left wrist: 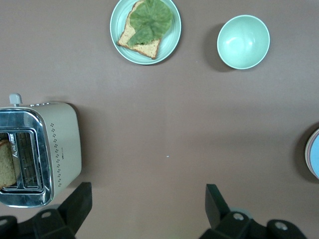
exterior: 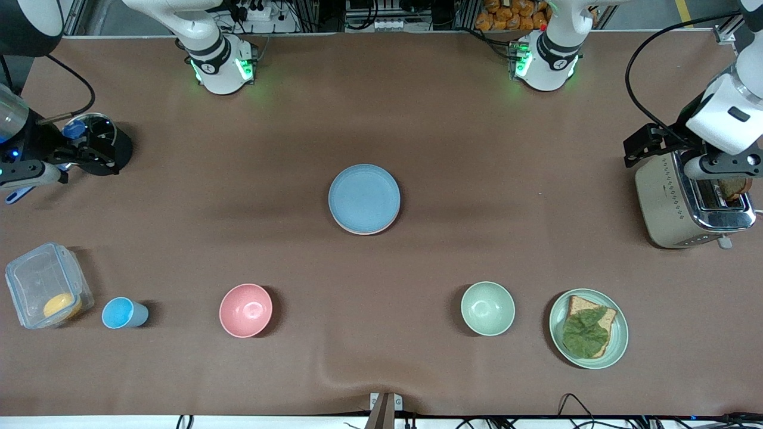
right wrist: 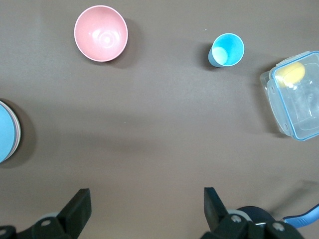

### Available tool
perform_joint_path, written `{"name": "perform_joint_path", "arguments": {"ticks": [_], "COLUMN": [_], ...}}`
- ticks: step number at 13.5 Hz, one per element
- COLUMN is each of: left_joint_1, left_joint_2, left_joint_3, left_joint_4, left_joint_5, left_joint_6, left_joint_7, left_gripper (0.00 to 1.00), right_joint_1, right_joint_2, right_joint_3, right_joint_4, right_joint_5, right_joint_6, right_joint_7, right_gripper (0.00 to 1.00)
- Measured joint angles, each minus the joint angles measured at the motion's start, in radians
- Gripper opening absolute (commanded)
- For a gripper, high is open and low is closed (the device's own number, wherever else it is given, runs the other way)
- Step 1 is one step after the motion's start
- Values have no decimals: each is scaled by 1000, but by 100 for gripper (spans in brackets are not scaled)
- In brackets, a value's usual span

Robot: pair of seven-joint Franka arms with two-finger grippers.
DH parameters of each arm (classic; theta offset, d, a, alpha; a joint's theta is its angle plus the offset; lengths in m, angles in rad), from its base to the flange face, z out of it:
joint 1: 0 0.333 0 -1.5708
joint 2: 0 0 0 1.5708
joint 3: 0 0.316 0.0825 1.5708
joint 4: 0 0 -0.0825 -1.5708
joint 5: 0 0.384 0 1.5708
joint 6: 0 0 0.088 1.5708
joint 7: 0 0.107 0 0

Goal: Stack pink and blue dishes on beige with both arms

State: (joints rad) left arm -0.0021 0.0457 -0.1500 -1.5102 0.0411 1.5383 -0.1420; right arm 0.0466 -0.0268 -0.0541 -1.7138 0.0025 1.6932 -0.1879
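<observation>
The light blue plate lies on top of a stack in the middle of the table. A thin pale pink plate rim shows under its nearer edge. The beige plate is hidden beneath them. My left gripper hangs open and empty over bare table beside the toaster, at the left arm's end. My right gripper also hangs open and empty, over bare table at the right arm's end. The stack's edge shows far off at the border of the right wrist view.
Near the front edge stand a clear lidded box, a small blue cup, a pink bowl, a green bowl and a green plate with bread and lettuce. A black round pan sits by the right gripper.
</observation>
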Motion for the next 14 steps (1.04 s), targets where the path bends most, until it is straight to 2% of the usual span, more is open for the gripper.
{"name": "perform_joint_path", "arguments": {"ticks": [14], "left_joint_1": [-10], "left_joint_2": [2], "left_joint_3": [-13], "left_joint_4": [0], "left_joint_5": [0], "left_joint_6": [-6], "left_joint_7": [0], "left_gripper": [100], "right_joint_1": [1], "right_joint_2": [0], "right_joint_3": [0], "right_joint_4": [0], "right_joint_5": [0], "right_joint_6": [-2], "right_joint_7": [0], "right_gripper": [100]}}
